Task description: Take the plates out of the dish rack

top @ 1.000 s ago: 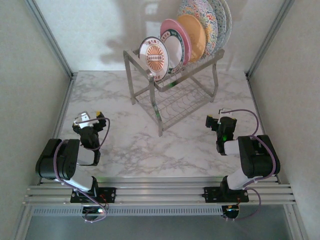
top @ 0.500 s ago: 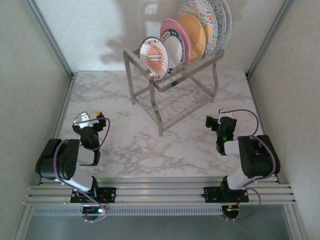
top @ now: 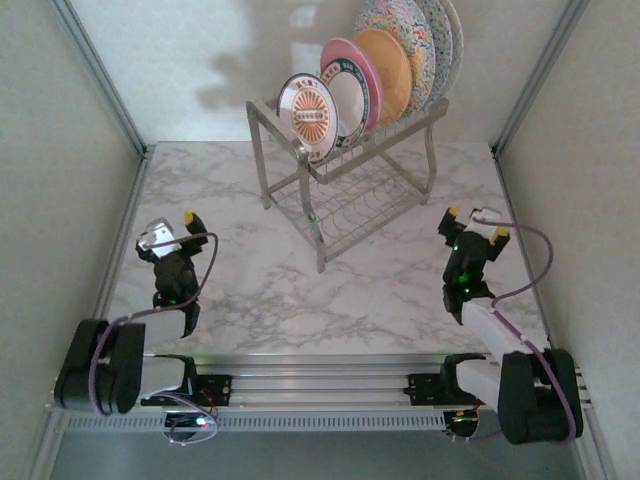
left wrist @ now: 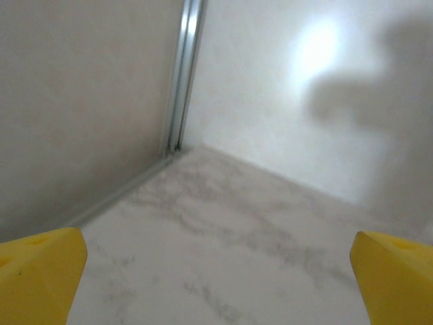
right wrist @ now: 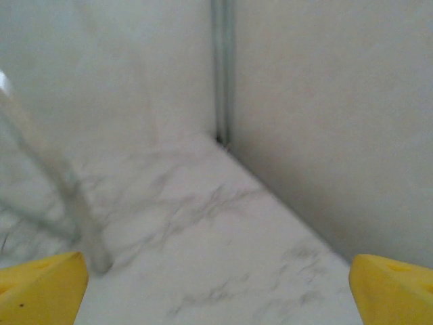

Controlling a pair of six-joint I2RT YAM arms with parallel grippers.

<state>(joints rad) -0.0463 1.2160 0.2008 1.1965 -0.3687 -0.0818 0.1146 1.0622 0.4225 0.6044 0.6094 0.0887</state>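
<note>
2 grippers move with their jaws spread wide and nothing between them. The left gripper (top: 172, 226) hovers over the near-left part of the white marble-patterned tabletop (top: 260, 290), and the right gripper (top: 476, 224) over its right side.

All the plates stand on edge in the top tier of the 2-tier silver wire dish rack (top: 321, 230), at the far middle of the table and well apart from both arms. Nearest is the small white plate with an orange medallion (top: 308, 116). Behind it come the white green-rimmed plate (top: 347, 92), the plain pink plate (top: 338, 50), the plain orange plate (top: 392, 68) and the large blue-speckled white plates (top: 408, 22).

Unloading looks unstarted. The next move is probably a reach up to the medallion plate's rim, then a lift straight out of its slot. The plates are packed close, and the rack's top rail and the side wall post (top: 100, 80) limit the approach.
</note>
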